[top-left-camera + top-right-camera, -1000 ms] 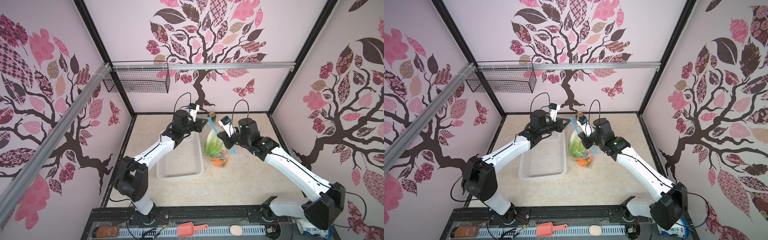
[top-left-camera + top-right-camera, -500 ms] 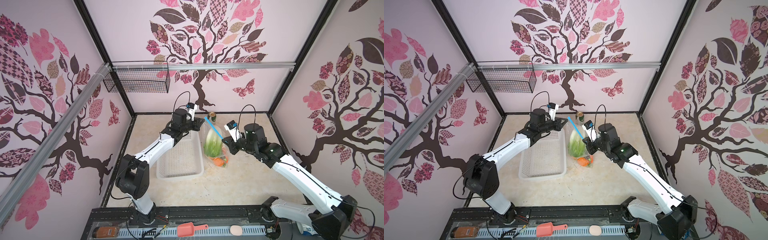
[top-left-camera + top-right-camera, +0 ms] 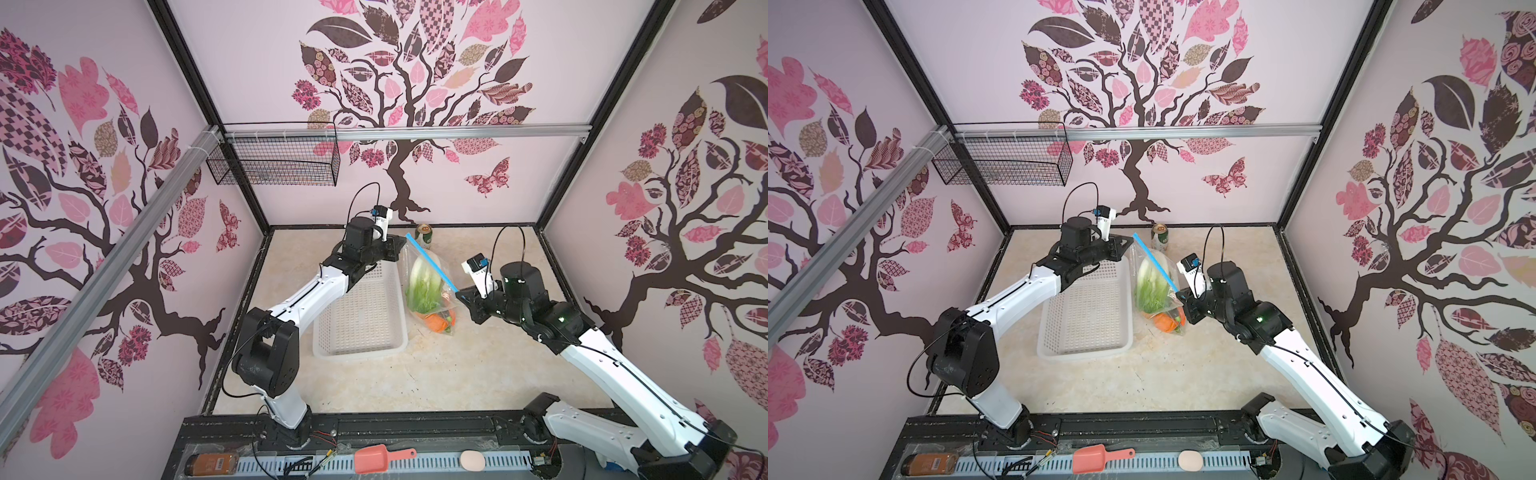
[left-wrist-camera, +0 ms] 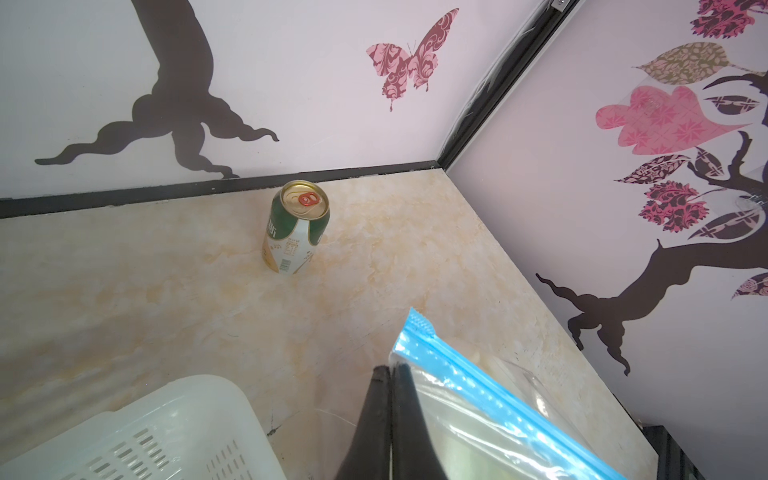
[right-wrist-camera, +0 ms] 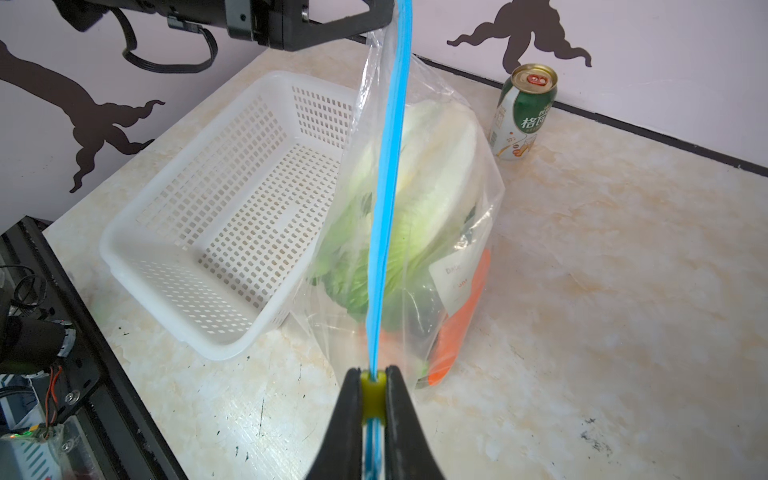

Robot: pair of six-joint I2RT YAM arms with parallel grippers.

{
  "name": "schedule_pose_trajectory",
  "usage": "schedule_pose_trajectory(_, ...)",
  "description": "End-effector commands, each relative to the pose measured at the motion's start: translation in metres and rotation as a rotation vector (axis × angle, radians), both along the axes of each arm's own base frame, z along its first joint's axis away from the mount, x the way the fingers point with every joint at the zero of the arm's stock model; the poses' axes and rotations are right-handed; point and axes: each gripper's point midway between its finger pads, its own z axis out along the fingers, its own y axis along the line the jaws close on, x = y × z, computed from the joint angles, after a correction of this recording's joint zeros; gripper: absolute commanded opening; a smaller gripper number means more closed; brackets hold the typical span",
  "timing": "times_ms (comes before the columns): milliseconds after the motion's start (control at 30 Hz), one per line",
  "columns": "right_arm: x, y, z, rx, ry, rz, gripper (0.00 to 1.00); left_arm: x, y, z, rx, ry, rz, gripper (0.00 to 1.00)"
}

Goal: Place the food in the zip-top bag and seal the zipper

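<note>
Beside the white perforated plastic basket (image 5: 232, 232), the clear zip-top bag (image 5: 478, 216) of toy vegetables (image 5: 419, 178) is hanging. The left gripper (image 4: 391, 374) is pinching its corner; the right gripper (image 5: 372, 388) is pinching the yellow-green slider (image 5: 371, 392), best pulling straight along the light-blue zipper (image 5: 390, 166).

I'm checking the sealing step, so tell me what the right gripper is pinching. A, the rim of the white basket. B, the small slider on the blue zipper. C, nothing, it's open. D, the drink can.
B: in the right wrist view the right gripper is shut on the yellow-green slider that rides the blue zipper.
</note>
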Motion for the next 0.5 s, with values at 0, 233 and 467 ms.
schedule_pose_trajectory(0, -0.020, -0.013, -0.009, -0.031, 0.068, -0.016, 0.05, 0.032, 0.031, 0.023, 0.020, -0.081, 0.140, 0.00)
schedule_pose_trajectory(233, -0.022, -0.014, -0.004, -0.021, 0.057, -0.014, 0.05, 0.032, 0.030, 0.022, 0.018, -0.075, 0.136, 0.00)
schedule_pose_trajectory(467, -0.020, -0.009, 0.002, -0.003, 0.043, 0.003, 0.21, 0.029, 0.025, 0.025, 0.004, -0.079, 0.106, 0.00)
